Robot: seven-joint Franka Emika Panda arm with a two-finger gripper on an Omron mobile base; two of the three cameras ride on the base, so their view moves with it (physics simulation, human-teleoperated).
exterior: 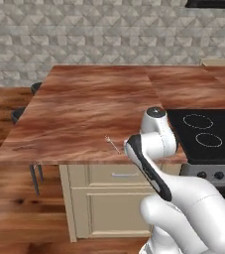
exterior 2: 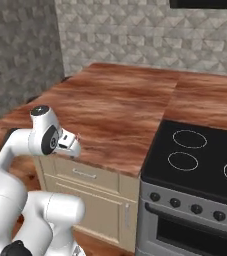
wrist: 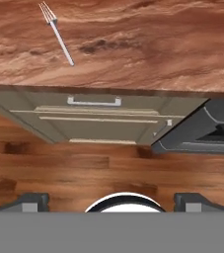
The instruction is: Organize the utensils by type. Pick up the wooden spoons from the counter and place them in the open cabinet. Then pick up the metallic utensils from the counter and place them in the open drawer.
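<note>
A silver fork [wrist: 57, 33], one of the metallic utensils, lies flat on the reddish-brown counter [wrist: 148, 44] close to its front edge, tines pointing away from the edge. It also appears as a thin sliver, the fork [exterior: 113, 144], just left of my arm. My gripper [wrist: 112, 201] hangs open in front of the counter edge, above the floor, with nothing between its fingertips [wrist: 32, 201]. In the right base view the gripper [exterior 2: 70, 143] sits at the counter's front edge. The wooden spoons, the open cabinet and the open drawer are out of view.
A shut cream drawer with a metal handle [wrist: 94, 101] sits under the counter edge. A black stovetop [exterior: 208, 133] with its oven front [exterior 2: 185, 220] stands to the right. Dark stools [exterior: 18, 115] stand at the counter's left side. Wooden floor [wrist: 84, 168] lies below.
</note>
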